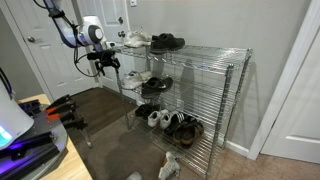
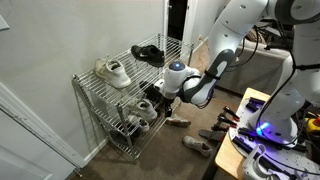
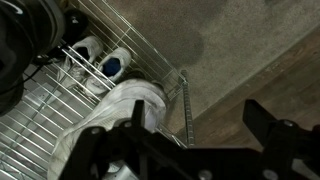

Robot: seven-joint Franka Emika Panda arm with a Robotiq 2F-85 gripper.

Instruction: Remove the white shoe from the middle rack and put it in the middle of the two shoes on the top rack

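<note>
Pincer [image 1: 103, 64] released, jaws spread wide, at the rack's end, close by white shoe [image 1: 133, 77] lying on middle rack [image 1: 200, 97], two shoes [image 1: 165, 42] on top rack [image 1: 215, 52] above

The brown carpet floor [image 1: 105, 110] carries the silver shelving unit [image 1: 226, 100]. A few loose shoes [image 2: 196, 145] lie on the carpet beside it.

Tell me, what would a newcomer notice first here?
Probably the big white robot arm reaching toward a chrome wire shelf unit loaded with shoes against the wall. Its dark tool hovers by the middle rack, where the wrist view shows a white shoe right by it. On the top rack, a white sneaker and a black shoe sit apart.
</note>
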